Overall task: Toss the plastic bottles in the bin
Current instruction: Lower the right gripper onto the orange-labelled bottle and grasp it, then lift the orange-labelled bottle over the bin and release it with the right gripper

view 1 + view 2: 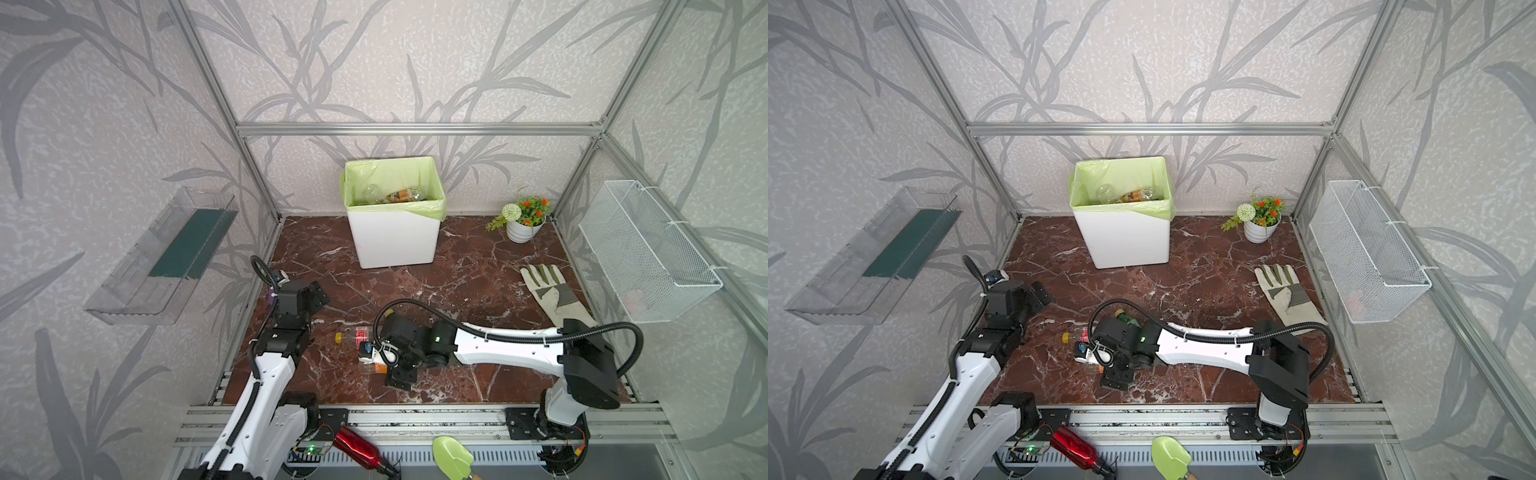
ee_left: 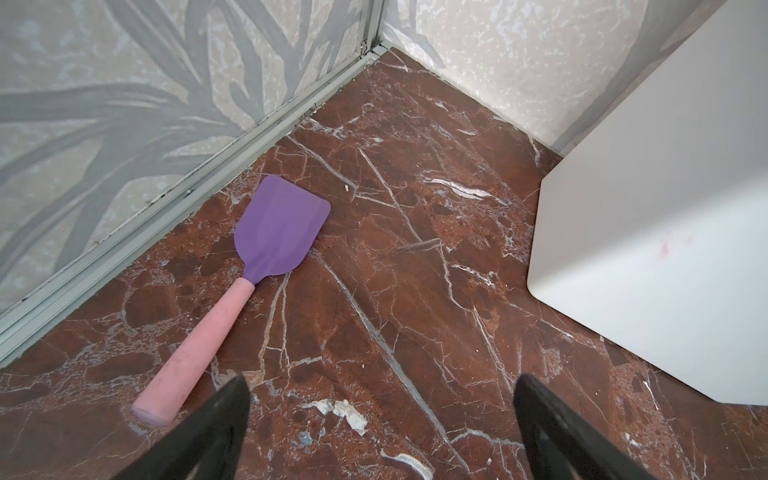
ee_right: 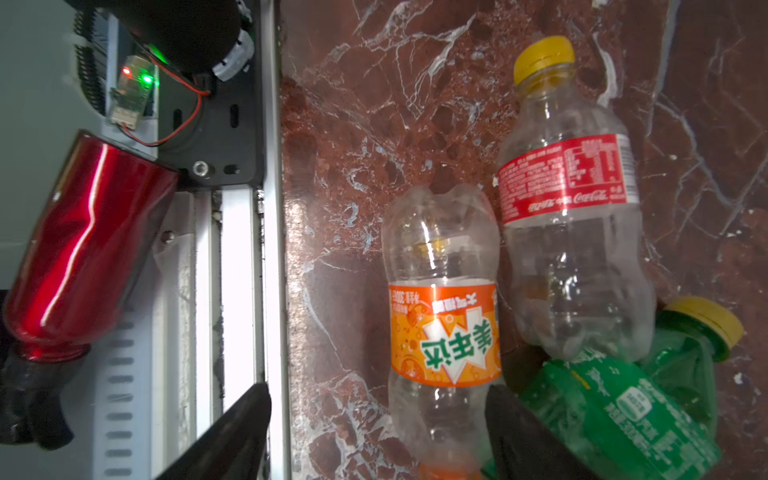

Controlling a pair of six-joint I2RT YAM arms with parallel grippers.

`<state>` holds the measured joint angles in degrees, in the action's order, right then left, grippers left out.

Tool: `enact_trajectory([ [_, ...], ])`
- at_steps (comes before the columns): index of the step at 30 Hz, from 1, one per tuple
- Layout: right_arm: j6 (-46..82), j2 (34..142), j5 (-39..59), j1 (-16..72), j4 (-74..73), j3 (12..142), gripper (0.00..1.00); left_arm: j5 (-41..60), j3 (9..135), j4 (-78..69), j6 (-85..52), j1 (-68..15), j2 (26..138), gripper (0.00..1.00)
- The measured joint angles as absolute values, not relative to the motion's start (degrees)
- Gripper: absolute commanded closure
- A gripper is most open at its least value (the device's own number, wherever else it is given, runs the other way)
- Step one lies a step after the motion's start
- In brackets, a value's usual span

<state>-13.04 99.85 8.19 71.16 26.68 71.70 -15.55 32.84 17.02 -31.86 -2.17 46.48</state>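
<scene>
Sitting at the back, the bin point(image 1: 392, 241) is holding some bottles point(image 1: 401, 194). The left gripper point(image 2: 382, 382) is hanging wide open. The right gripper point(image 3: 378, 388) is sitting around the orange-label bottle point(image 3: 442, 332) near the front, and it is not squeezing.
</scene>
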Motion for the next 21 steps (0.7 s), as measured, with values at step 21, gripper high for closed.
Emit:
enact_trajectory([
  [21,-20.97,118.45,0.67,73.32,40.10,88.03,0.30,-16.47,32.84,18.48,-31.62,-2.17,45.39,0.01],
])
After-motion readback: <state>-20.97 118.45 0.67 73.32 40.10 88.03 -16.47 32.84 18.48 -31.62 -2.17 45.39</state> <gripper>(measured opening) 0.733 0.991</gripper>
